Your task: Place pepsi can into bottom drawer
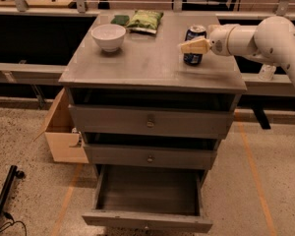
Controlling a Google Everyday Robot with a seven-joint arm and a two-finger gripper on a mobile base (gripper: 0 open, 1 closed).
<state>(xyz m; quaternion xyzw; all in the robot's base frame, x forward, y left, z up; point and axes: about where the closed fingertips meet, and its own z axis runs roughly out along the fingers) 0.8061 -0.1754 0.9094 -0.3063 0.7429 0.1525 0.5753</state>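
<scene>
- You see the pepsi can (191,58) standing upright on the counter (147,65), in the right part, nearer the front. Its long axis is vertical and the silver top faces up.
- The gripper (189,45) is at the can itself. It reaches in from the right side, almost level, at about the middle height of the can, and it covers a part of the can's front.
- The gripper is mostly open, but I cannot tell if it is closing, and I also cannot tell if it really touches the can or only lies in front of it.
- There is only one arm, so you have no choice of a nearer one.
- The bottom drawer (147,191) stands open, low at the front of the cabinet. From the can it lies far below, toward the camera and a little to the left.
- In my judgement the coming move depends on this: the can must first pass over the front edge of the counter, then go down past the two upper drawers (150,122).
- The white bowl (108,36) and the green packet (145,21) are well apart from the can, to its left.
</scene>
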